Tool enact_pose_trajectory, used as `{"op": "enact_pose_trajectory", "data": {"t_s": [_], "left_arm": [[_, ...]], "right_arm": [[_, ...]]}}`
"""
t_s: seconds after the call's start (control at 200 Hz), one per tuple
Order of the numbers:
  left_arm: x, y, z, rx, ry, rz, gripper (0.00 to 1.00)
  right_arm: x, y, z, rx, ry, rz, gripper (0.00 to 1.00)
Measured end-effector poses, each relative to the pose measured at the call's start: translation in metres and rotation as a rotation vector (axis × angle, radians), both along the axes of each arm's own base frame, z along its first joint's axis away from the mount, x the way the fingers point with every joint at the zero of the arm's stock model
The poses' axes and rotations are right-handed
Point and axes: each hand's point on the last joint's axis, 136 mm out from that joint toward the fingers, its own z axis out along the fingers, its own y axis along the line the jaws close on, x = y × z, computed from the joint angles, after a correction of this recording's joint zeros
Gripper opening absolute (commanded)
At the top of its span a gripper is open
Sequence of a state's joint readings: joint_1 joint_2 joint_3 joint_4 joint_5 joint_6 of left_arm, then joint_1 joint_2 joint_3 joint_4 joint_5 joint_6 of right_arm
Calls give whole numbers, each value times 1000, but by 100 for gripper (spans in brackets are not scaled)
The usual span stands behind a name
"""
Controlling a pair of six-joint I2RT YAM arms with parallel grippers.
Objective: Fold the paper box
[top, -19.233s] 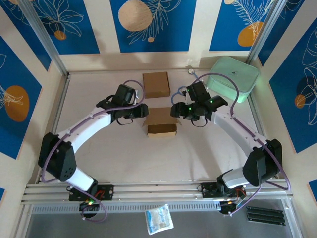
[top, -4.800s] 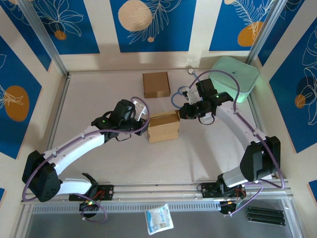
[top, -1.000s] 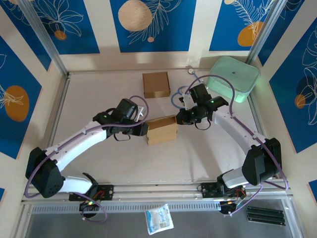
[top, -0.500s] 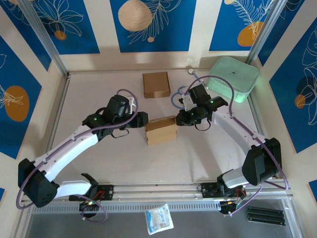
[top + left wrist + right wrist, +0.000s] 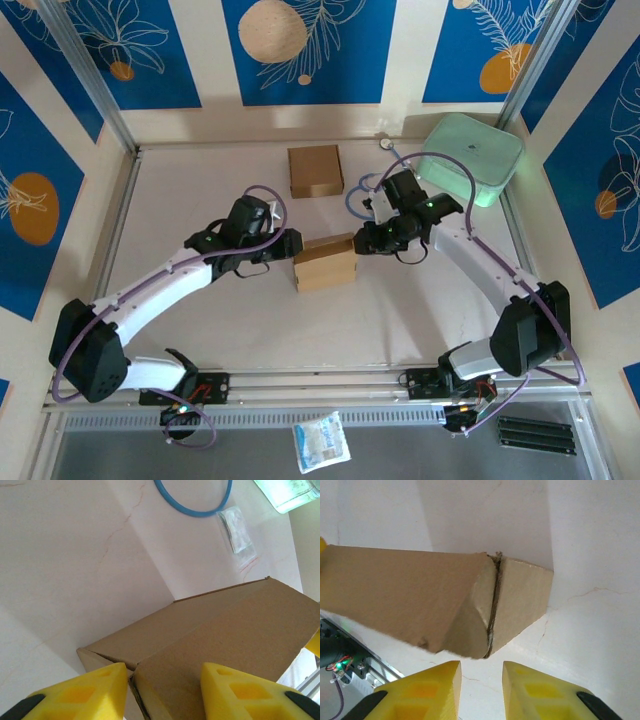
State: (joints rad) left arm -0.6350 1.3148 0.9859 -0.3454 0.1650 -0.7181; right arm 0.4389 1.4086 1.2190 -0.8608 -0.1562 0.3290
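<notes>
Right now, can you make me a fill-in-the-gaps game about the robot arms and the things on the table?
1. The fingers of the left tool are coloured ___.
2. The rounded plastic container in the far right corner is pale ___.
3. The thin ring lying on the white table is ___.
4. Counting the nearer brown cardboard box and the farther flat brown cardboard box, the boxes number ___.

Missing words: yellow; green; blue; two.

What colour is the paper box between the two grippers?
Plain brown cardboard; the paper box shows best in the left wrist view.
</notes>
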Motion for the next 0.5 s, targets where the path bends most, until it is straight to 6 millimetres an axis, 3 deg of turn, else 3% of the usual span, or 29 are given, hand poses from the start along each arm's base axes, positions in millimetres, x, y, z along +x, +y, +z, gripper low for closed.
{"op": "enact_pose_trajectory", "data": {"t_s": [0.245, 0.385, 0.5], "left_arm": [[0, -2, 1, -12, 0, 1, 43], [0, -2, 0, -16, -1, -1, 43], [0, -2, 0, -18, -4, -2, 43]], "right_arm": [[12, 3, 44, 97, -90, -41, 39], [22, 1, 47, 111, -103, -85, 39], [31, 1, 38, 98, -93, -99, 38]]}}
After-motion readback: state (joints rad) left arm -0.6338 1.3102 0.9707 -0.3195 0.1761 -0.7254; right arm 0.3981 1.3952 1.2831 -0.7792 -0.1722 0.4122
